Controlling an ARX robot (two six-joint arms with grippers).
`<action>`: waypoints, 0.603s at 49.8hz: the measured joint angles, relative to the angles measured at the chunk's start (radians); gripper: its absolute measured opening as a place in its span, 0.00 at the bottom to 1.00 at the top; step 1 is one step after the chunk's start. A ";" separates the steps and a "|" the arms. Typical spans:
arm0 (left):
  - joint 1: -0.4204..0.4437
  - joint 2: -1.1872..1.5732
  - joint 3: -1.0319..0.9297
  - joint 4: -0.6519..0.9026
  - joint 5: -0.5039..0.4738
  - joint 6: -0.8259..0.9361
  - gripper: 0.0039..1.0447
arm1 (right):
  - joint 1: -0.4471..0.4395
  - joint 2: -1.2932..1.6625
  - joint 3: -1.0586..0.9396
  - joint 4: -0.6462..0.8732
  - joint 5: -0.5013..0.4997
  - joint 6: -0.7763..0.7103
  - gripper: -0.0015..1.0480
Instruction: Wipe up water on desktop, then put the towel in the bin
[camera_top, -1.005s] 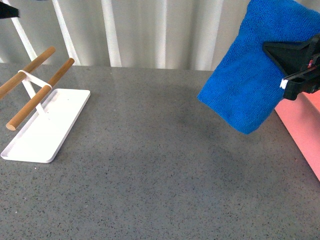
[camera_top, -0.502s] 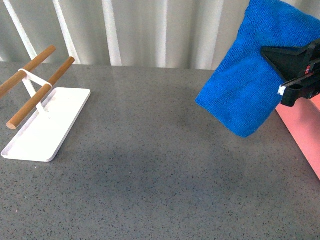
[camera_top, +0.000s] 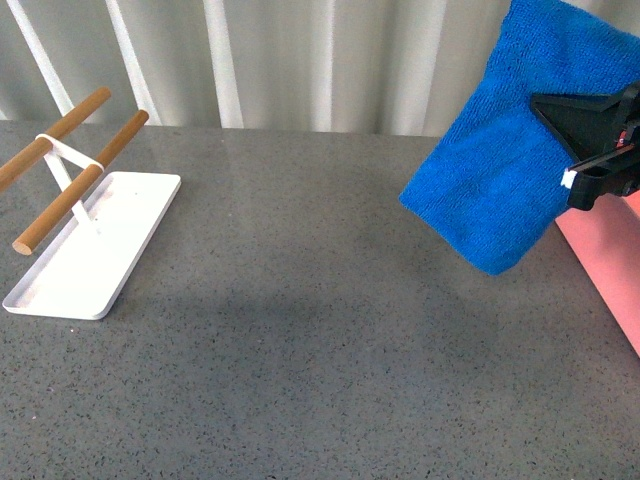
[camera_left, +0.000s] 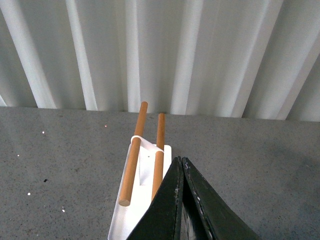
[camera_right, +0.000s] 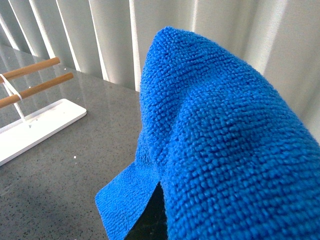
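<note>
Salmon-pink bin (camera_top: 608, 262): only a slice of it shows at the edge of the front view; the part of its inside in view is plain pink, and the rest is cut off.
Towel (camera_top: 495, 170): royal blue and fuzzy, it hangs in the air clear of the table (camera_top: 300, 340), just beside the bin on the side toward the middle of the table. Its lowest corner droops close to the bin's rim; whether any of it is over the bin's opening I cannot tell.
Right pincer (camera_top: 578, 150): black, beside the bin and above it, closed tight on the towel's edge with cloth bunched between the jaws. In the right wrist view the towel (camera_right: 215, 140) fills about half the picture and leaves a black finger showing at the bottom.
Left pincer (camera_left: 180, 164): jaws pressed together with nothing between them, hanging above the table, well apart from the bin.
White tray (camera_top: 110, 245): flat on the table, at the far side from the bin. It carries a white bracket bearing two wooden rods (camera_top: 100, 165), parallel and tilted.
Backdrop: ribbed white wall (camera_top: 300, 60) runs behind the table, past the bin.
</note>
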 joint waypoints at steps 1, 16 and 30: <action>-0.004 -0.013 -0.006 -0.006 -0.003 0.000 0.03 | -0.001 0.000 0.000 0.000 0.002 -0.001 0.04; -0.109 -0.219 -0.094 -0.122 -0.106 0.000 0.03 | 0.000 0.005 0.000 -0.004 0.011 -0.003 0.04; -0.109 -0.386 -0.120 -0.241 -0.109 0.000 0.03 | 0.009 0.015 0.000 0.000 0.018 -0.003 0.04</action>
